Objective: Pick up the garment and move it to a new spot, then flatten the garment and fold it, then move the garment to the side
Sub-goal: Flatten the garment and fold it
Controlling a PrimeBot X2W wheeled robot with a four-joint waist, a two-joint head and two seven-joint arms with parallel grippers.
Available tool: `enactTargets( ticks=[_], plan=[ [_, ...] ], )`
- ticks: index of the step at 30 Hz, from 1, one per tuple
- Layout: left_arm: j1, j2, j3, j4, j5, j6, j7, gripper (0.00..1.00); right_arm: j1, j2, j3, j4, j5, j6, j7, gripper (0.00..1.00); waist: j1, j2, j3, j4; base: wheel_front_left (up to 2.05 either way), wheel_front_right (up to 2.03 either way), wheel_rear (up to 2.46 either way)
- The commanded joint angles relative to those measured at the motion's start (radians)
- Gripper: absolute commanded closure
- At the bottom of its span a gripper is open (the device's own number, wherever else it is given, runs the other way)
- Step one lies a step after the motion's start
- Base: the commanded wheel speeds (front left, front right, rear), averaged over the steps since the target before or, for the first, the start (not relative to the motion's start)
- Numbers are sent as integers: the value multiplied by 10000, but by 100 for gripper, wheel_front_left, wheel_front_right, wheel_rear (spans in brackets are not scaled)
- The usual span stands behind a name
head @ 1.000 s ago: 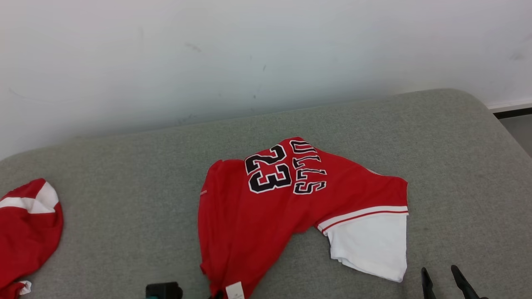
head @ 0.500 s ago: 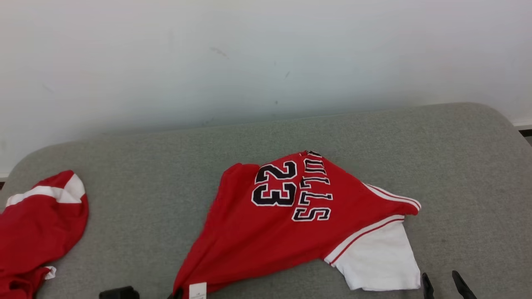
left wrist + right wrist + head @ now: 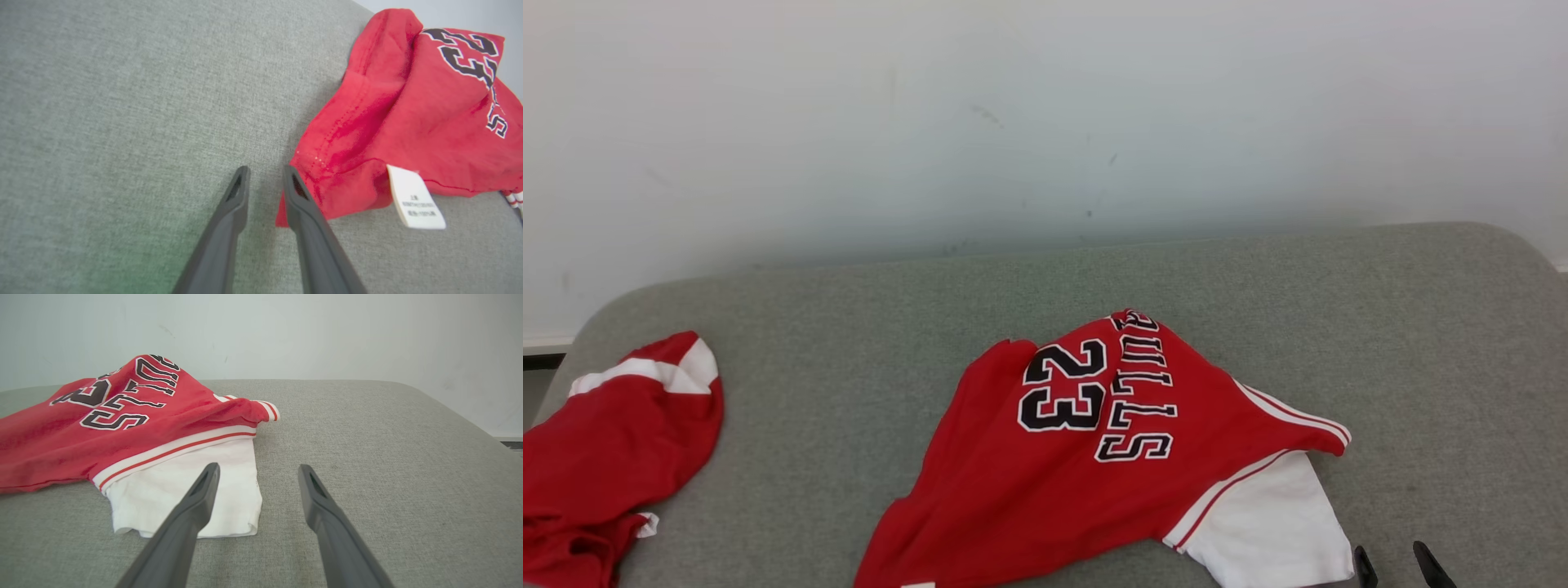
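- The garment point(image 3: 1094, 457), a red jersey lettered "23" and "BULLS" in black, lies rumpled near the middle of the grey cushion point(image 3: 1421, 343). Its lettered part is humped up, and its white sleeve point(image 3: 1266, 531) lies flat toward my right side.
- Its near hem corner, with the care label point(image 3: 414, 198) turned outward, lies just beside the left gripper point(image 3: 267, 179).
- Left gripper: the fingers are a little apart, with bare cushion showing between them, and pinch nothing. One finger overlaps the red corner; I cannot tell whether it touches the cloth.
- Right gripper point(image 3: 258, 473): the fingers are spread wide and empty, low over the cushion and pointing at the sleeve's near edge.
- Step in hand, as I judge it: flattening. The jersey sits at its spot but is not yet spread.
- To do it well, I would pinch the labelled hem corner with the left gripper and the sleeve-side hem with the right. I would then lift only slightly and draw the two apart evenly, so the hump drops without dragging the whole jersey.
- A second red garment point(image 3: 613, 433) lies well apart at the cushion's left end; I would keep clear of it.
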State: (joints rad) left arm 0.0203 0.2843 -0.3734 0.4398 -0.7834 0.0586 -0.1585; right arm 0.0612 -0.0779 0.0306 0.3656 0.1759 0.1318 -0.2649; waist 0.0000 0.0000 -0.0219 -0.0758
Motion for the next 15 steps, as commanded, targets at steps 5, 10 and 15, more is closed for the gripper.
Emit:
enactTargets(
  ticks=[5,10,15],
  plan=[
    [-58,-96,197,333,170,225,-616,0,69,-99,-51,70,-44,-23,12,0,0,0,-102,31,0,0,0],
    [-79,-207,367,149,667,281,-990,0,144,-88,-128,-44,-63,-23,12,0,0,0,-222,30,0,0,0],
    [115,-359,749,-677,1625,393,-1065,0,241,-110,-356,-353,-77,-23,12,0,0,0,-354,3,0,0,0]
  ],
)
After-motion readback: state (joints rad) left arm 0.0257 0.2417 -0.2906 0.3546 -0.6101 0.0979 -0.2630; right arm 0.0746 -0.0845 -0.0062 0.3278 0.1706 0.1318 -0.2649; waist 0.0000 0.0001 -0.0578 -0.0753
